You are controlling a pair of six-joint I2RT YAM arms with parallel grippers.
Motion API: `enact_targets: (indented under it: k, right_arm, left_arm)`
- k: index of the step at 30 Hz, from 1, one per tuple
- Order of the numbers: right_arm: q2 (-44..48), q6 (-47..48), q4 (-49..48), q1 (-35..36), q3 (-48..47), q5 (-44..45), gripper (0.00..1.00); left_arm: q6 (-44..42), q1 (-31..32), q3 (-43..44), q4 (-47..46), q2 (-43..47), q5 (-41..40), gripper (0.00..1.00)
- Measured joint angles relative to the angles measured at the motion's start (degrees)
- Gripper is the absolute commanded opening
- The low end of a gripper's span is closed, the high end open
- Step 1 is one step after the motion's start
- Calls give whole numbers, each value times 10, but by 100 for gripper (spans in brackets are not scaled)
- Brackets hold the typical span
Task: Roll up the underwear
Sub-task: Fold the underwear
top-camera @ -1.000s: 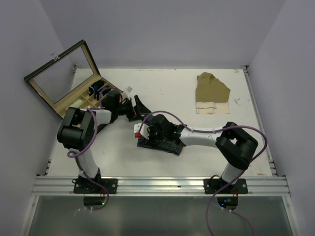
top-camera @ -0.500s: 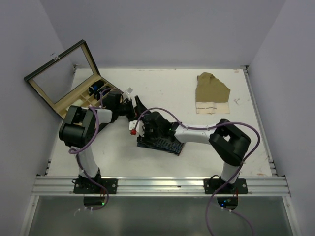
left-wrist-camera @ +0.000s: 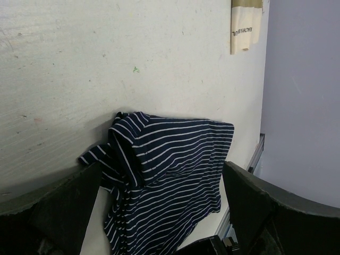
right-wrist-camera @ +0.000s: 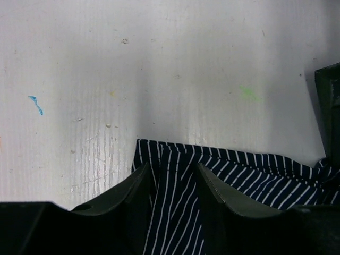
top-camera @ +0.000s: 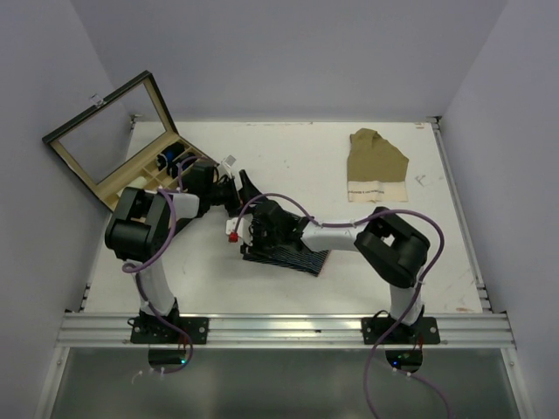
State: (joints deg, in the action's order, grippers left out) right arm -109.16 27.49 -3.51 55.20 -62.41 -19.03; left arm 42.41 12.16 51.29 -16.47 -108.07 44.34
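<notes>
Right gripper (right-wrist-camera: pixel 172 212), low over the left end of the underwear: its two dark fingers (right-wrist-camera: pixel 130 199) stand close together with a strip of striped cloth showing between them. Whether the cloth is actually pinched cannot be told. The fingertips sit at the garment's far edge, where it meets bare table.

Left gripper (left-wrist-camera: pixel 159 210): jaws spread fully wide, holding nothing. It sits just beyond the underwear's left end and faces it, near the right gripper.

Underwear (top-camera: pixel 288 257): navy with thin white stripes, lying on the table at near centre, folded into a rough rectangle. Its left end is bunched and raised, and the rest lies flat toward the right.

Table (top-camera: pixel 297 157): white surface with faint scuffs and small coloured marks.

Tan garment (top-camera: pixel 376 166): folded flat at the far right of the table, well apart from both grippers.

Wooden compartment box (top-camera: pixel 140 179): at the far-left corner, glass lid (top-camera: pixel 105 131) tilted open, dark items in its compartments.
</notes>
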Motion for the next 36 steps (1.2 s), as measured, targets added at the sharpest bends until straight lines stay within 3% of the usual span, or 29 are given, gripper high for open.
enact_targets:
  k: [4, 7, 13, 15, 16, 18, 20, 23, 24, 27, 33, 36]
  right_arm:
    - [-10, 3, -2, 0, 0, 0, 17]
    - [-11, 4, -7, 0, 0, 0, 7]
    - [-11, 2, -8, 0, -1, -1, 0]
    - [-11, 2, -3, 0, -3, -2, 2]
    - [-11, 2, -2, 0, -4, -2, 12]
    - [-11, -1, 3, 0, -8, -5, 15]
    - [-11, -1, 6, 0, -10, -7, 13]
    - [-11, 1, 9, 0, -10, -12, 3]
    - [-11, -1, 10, 0, -10, -13, 4]
    - [-11, -5, 11, 0, -10, -14, 22]
    - [-11, -4, 14, 0, -10, -14, 16]
    - [-11, -6, 14, 0, -10, -14, 29]
  left_arm:
    - [0, 0, 0, 0, 0, 0, 100]
    - [0, 0, 0, 0, 0, 0, 100]
    - [0, 0, 0, 0, -1, 0, 100]
    - [0, 0, 0, -2, -2, 0, 100]
    - [0, 0, 0, -3, -3, 2, 100]
    - [1, 0, 0, -5, -4, 3, 100]
    - [1, 0, 0, -7, -5, 4, 100]
    - [3, 0, 0, -8, -6, 4, 100]
    - [3, 0, 0, -9, -6, 4, 100]
    - [5, 0, 0, -9, -6, 4, 100]
    - [5, 0, 0, -9, -6, 5, 100]
    - [5, 0, 0, -10, -6, 5, 100]
